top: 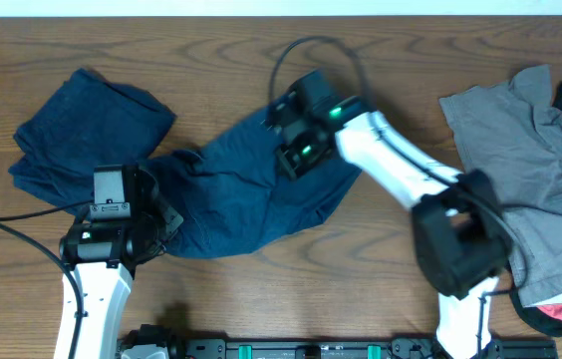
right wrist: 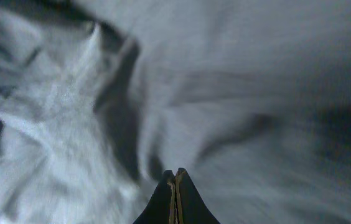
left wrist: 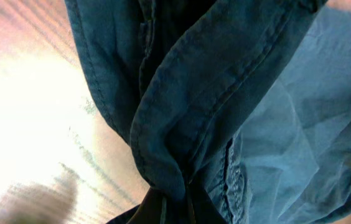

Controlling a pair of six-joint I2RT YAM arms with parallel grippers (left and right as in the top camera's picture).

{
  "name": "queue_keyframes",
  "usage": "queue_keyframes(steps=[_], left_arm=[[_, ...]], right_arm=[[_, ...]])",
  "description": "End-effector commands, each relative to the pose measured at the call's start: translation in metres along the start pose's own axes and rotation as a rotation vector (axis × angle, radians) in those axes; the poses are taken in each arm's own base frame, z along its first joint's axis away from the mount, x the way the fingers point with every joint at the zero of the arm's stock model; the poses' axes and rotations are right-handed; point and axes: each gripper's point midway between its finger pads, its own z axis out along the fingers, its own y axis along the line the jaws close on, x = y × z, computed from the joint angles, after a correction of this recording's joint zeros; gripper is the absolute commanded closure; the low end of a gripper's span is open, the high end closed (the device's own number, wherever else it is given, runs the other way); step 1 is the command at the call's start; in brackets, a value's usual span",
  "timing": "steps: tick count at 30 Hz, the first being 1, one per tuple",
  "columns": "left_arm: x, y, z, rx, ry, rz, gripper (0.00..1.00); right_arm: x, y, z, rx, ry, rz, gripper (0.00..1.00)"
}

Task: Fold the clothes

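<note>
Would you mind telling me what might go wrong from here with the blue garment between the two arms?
The left gripper pinches a bunched seam of the blue garment, so layers may drag unevenly. The right gripper is shut, yet no fabric shows between its fingers; it might lift nothing. The garment seems to touch the dark blue cloth, which may shift.

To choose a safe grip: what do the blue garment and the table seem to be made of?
Blue garment: probably woven cotton, perhaps twill, with a matte finish; stitched seams and soft creases show. Table: wood or wood-look laminate, smooth with a slight sheen; brown grain lines show, but I cannot tell which.
</note>
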Motion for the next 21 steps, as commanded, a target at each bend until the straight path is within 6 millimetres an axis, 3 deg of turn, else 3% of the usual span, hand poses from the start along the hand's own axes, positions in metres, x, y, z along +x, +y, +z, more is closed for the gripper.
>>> queue_keyframes(steps=[1,3,8,12,16,21], left_arm=[[-0.007,-0.012,-0.016,0.035,-0.02,0.023,0.94],[-0.009,-0.016,-0.025,0.039,-0.024,0.024,0.94],[-0.029,-0.04,-0.054,0.103,-0.099,0.057,0.94],[-0.042,-0.054,-0.064,0.148,-0.149,0.068,0.94],[-0.036,-0.047,-0.058,0.112,-0.109,0.073,0.94],[-0.029,-0.039,-0.051,0.07,-0.062,0.1,0.94]], right_arm=[[0.021,0.02,0.037,-0.052,0.09,-0.03,0.99],[0.034,0.031,0.058,-0.084,0.146,-0.04,0.99],[0.065,0.081,0.098,-0.246,0.251,-0.083,0.99],[0.069,0.107,0.114,-0.255,0.245,-0.143,0.98],[0.055,0.082,0.11,-0.045,0.212,-0.037,0.95],[0.037,0.026,0.058,0.168,0.149,0.116,0.92]])
